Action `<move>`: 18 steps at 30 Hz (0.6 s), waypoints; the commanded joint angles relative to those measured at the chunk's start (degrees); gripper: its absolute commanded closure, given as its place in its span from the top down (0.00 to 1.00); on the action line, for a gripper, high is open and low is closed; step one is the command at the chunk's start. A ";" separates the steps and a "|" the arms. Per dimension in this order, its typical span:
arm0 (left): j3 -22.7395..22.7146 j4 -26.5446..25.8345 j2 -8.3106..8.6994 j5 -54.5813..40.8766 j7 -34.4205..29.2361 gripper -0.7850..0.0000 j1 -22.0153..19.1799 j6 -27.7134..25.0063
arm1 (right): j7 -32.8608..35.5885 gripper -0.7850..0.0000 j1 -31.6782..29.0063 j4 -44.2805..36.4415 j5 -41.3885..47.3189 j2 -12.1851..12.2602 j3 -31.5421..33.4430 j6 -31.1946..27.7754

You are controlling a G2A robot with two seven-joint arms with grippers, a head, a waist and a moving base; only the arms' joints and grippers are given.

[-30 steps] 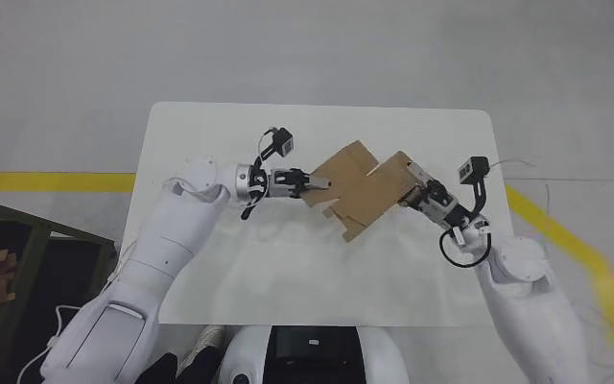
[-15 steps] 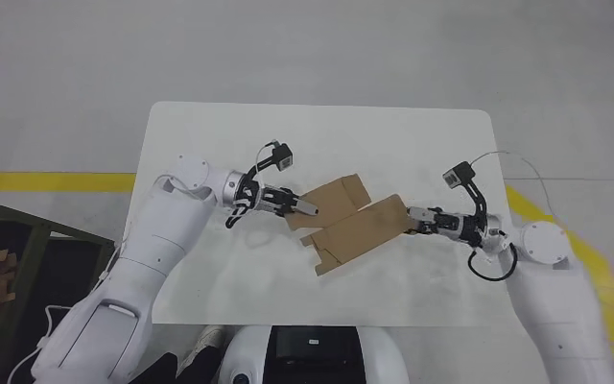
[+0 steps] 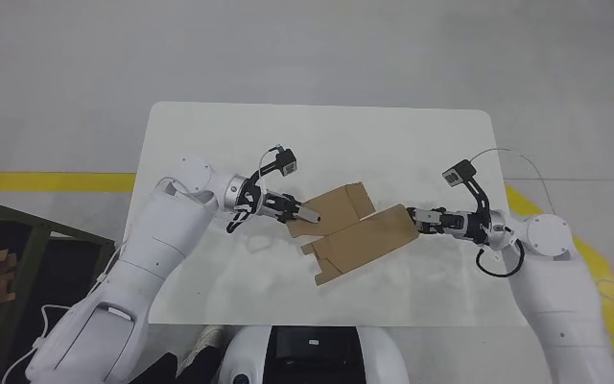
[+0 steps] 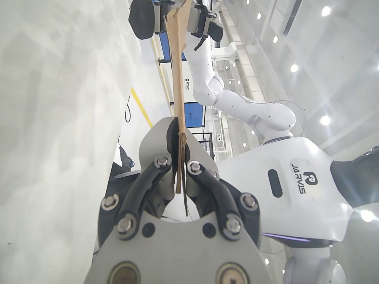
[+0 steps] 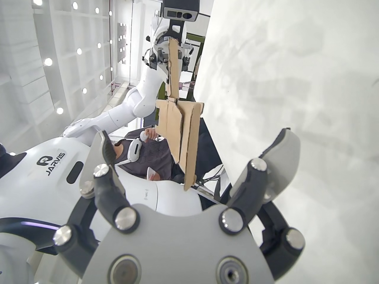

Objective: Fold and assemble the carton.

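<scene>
A flat brown cardboard carton (image 3: 369, 238) hangs edge-on between my two arms over the middle of the white table (image 3: 288, 144). My left gripper (image 3: 305, 213) is shut on the carton's left edge; in the left wrist view its fingers (image 4: 179, 137) pinch the thin cardboard (image 4: 177, 75). My right gripper (image 3: 414, 219) is at the carton's right end. In the right wrist view its fingers (image 5: 194, 140) stand wide open on either side of the carton's edge (image 5: 180, 125) without touching it. The left gripper (image 5: 170, 57) holds the far end there.
The table's near edge lies just below the carton. A dark crate (image 3: 24, 259) stands on the floor beyond the table's left side. A yellow line (image 3: 67, 180) runs along the floor.
My left arm brought the carton from the table's middle toward the near side. Over the last half second it barely shifted.
</scene>
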 commanded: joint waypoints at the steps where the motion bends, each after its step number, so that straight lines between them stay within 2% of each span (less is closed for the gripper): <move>1: 0.00 0.00 0.00 0.00 0.00 0.00 0.00 0.00 | 0.00 1.00 0.00 0.00 0.00 0.00 0.00 0.00; 6: -0.12 -2.91 0.37 2.60 3.02 0.00 1.51 1.71 | 0.25 1.00 -1.19 -0.98 -0.24 0.05 -1.15 0.60; 18: 0.38 -4.93 0.54 2.33 0.14 0.00 2.24 2.28 | 2.52 1.00 -1.19 -2.38 3.03 0.64 -4.92 0.87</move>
